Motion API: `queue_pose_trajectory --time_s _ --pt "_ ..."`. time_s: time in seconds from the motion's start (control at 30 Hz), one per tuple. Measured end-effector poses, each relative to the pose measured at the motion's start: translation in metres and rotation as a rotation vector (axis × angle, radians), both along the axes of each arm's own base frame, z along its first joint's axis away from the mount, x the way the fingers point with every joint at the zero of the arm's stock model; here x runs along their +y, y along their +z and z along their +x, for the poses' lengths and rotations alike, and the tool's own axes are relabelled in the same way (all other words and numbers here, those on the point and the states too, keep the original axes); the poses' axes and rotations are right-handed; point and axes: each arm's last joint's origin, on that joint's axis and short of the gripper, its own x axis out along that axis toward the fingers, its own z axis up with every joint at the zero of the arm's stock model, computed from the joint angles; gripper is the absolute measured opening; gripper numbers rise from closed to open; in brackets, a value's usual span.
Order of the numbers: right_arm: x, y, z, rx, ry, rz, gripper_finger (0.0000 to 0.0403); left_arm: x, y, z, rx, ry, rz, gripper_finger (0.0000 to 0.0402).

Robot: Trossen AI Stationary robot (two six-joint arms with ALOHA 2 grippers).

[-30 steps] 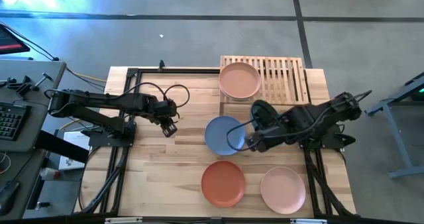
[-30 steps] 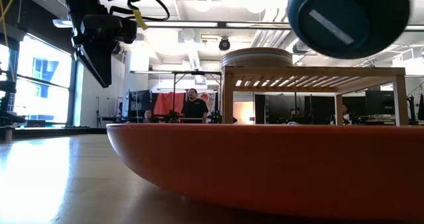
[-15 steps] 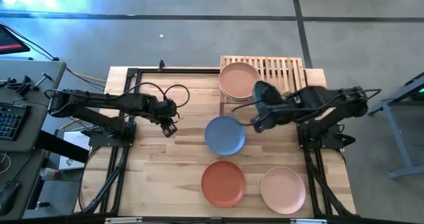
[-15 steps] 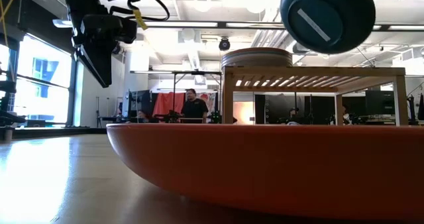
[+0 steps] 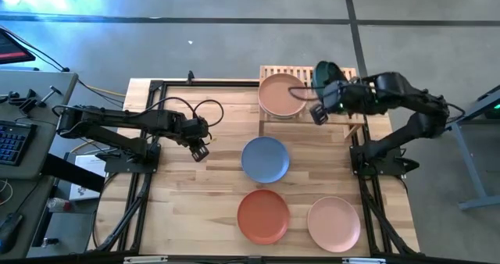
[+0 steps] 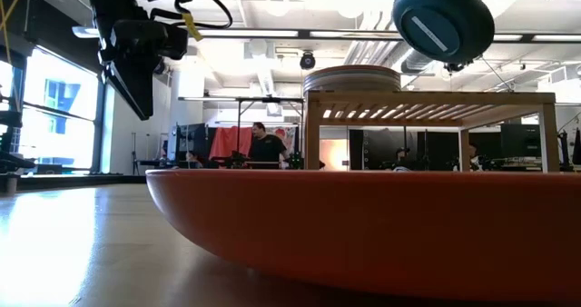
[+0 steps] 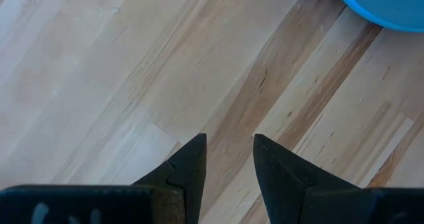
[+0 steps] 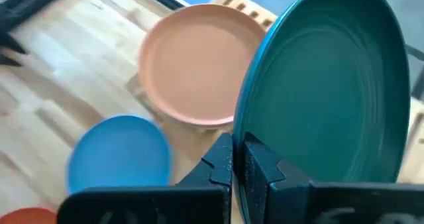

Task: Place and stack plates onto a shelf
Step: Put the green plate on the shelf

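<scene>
My right gripper is shut on a dark green plate and holds it in the air over the right part of the shelf. In the low view the plate's underside shows above the shelf top. A peach plate tops a small stack on the shelf's left part. A blue plate lies flat on the table in front of the shelf. My left gripper hangs open over bare wood at the table's left, pointing down. My right gripper pinches the green plate's rim between its two fingers, one on the upper face and one on the underside. The plate is lifted clear and stands steeply tilted beyond the fingers, its underside turned toward the table's near edge.
A terracotta plate and a pink plate lie near the table's front edge. The terracotta plate fills the low view's foreground. People stand in the room far behind the table.
My right gripper has carried the green plate up and toward the table's far edge, from beside the blue plate to above the shelf's right part, turning as it went. It has stayed shut on the plate, which remains steeply tilted.
</scene>
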Motion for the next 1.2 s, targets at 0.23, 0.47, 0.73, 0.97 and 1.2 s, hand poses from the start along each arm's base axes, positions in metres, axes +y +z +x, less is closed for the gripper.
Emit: queue_pose_trajectory --time_s 0.23,0.47,0.73,0.97,1.2 --pt "-0.033 -0.008 -0.002 0.123 -0.013 -0.026 0.0000 0.009 0.000 -0.001 0.000 0.042 0.000 0.0113" --pt "-0.057 -0.052 0.002 0.358 0.021 0.036 0.0000 0.023 0.000 -0.003 0.000 0.116 0.000 0.0113" --pt "-0.060 -0.089 0.004 0.552 0.109 0.064 0.0000 0.037 0.000 -0.006 -0.007 0.184 0.002 0.0113" --pt "-0.057 -0.100 0.006 0.615 0.164 0.041 0.0000 0.047 0.003 -0.001 -0.093 0.224 0.016 0.0113" --pt "-0.059 -0.101 0.010 0.580 0.219 0.069 0.0000 0.056 0.008 0.006 -0.200 0.252 0.037 0.0113"
